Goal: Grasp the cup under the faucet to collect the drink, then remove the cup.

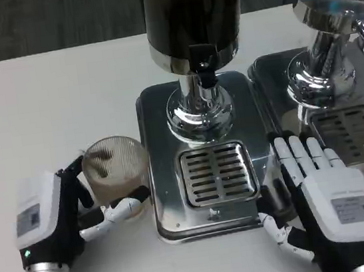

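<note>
A clear ribbed cup stands on the white table just left of the drink dispenser's base. My left hand grips it, thumb across the near side and fingers behind it. The cup looks to hold a little brownish drink. The dispenser has a dark tank, a black faucet and a slotted drip grate below, with nothing on the grate. My right hand lies flat and open at the right edge of the dispenser base, fingers pointing away from me.
A second chrome dispenser with its own drip grate stands at the right, close to my right hand. The shiny base plate of the near dispenser has a raised edge. White tabletop spreads to the left.
</note>
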`<state>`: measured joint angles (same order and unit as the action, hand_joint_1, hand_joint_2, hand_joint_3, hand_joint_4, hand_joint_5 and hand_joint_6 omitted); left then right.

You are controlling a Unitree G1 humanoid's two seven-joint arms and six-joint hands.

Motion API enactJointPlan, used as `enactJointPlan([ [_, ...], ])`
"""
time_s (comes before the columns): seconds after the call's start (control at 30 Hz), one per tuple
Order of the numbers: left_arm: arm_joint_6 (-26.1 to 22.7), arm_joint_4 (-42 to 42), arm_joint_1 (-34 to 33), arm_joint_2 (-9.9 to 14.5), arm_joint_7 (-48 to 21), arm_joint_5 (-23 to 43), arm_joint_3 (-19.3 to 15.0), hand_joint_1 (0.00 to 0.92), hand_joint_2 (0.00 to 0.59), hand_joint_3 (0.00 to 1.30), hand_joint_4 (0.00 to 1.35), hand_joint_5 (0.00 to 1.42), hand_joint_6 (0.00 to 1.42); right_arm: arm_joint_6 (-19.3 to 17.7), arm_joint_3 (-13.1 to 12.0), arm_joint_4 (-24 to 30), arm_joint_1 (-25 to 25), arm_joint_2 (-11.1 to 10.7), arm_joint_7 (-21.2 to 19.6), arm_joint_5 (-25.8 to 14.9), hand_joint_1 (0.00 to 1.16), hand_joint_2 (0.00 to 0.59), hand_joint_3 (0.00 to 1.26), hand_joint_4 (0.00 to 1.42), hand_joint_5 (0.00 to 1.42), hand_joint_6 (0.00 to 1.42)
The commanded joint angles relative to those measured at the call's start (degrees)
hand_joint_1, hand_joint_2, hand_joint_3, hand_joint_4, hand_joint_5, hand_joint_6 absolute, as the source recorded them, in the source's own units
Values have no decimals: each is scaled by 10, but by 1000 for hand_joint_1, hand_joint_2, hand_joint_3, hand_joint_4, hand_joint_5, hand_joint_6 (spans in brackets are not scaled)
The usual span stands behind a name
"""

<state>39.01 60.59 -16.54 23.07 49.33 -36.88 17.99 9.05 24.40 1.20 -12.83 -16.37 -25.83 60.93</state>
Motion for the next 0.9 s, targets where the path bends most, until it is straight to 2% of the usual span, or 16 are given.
enactJointPlan([
  [0.03,3,0,-2,-2,32,-7,2,450,97,584,766,1025,1186,2,-2,5,-4,0,-4,-2,288,449,0,0,0,79],
  [0.17,8,-6,-1,-2,47,-6,1,481,93,585,757,1001,1193,2,-3,5,-4,0,-6,-1,291,448,0,0,0,80],
  [0.33,19,-12,-4,-1,56,-3,-1,569,47,577,736,964,1182,-1,-3,3,-2,-1,-8,-1,294,448,0,0,0,81],
  [0.57,38,-31,0,-1,58,-3,-1,587,31,577,735,962,1182,-1,-4,3,-1,0,-12,-1,297,448,0,0,0,82],
  [0.9,39,-33,-16,-17,48,-25,15,591,26,577,735,962,1182,-2,-7,1,1,0,-16,-2,299,448,0,0,0,82],
])
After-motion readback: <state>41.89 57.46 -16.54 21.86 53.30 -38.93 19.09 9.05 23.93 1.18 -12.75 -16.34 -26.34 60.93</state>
